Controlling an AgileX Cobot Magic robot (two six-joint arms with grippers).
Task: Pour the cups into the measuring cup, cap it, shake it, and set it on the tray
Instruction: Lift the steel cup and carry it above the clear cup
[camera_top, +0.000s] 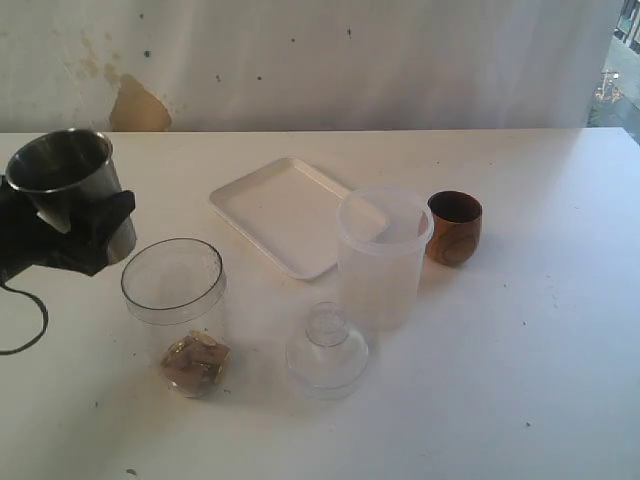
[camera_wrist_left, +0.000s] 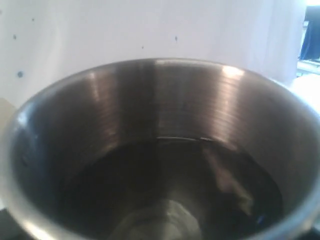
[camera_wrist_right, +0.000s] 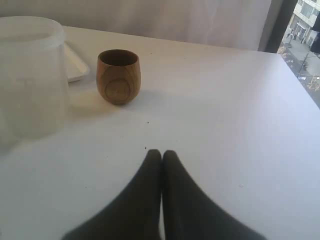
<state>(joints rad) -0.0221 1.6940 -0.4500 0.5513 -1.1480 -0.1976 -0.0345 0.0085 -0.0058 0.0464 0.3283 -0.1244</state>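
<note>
Left to right. The left gripper (camera_top: 85, 222) is clamped on the steel tumbler (camera_top: 62, 165), held mouth-up just left of the measuring cup (camera_top: 175, 290). In the left wrist view the tumbler's inside (camera_wrist_left: 165, 190) is dark and has liquid in it. The measuring cup is clear and straight-walled, stands open on the table (camera_top: 520, 380), and has pale brown pieces (camera_top: 196, 362) at its bottom, so the first pour is probably done. Its clear dome cap (camera_top: 327, 350) lies beside it, not fitted. The white tray (camera_top: 285, 210) sits behind with nothing on it. A frosted tub (camera_top: 383, 255) stands between the tray and the wooden cup (camera_top: 455, 228), which is upright on the table; its contents are not visible. The right gripper (camera_wrist_right: 161, 152) has its fingers pressed together, holding nothing, near that cup. Left to do: the second pour, capping, shaking and setting on the tray.
</note>
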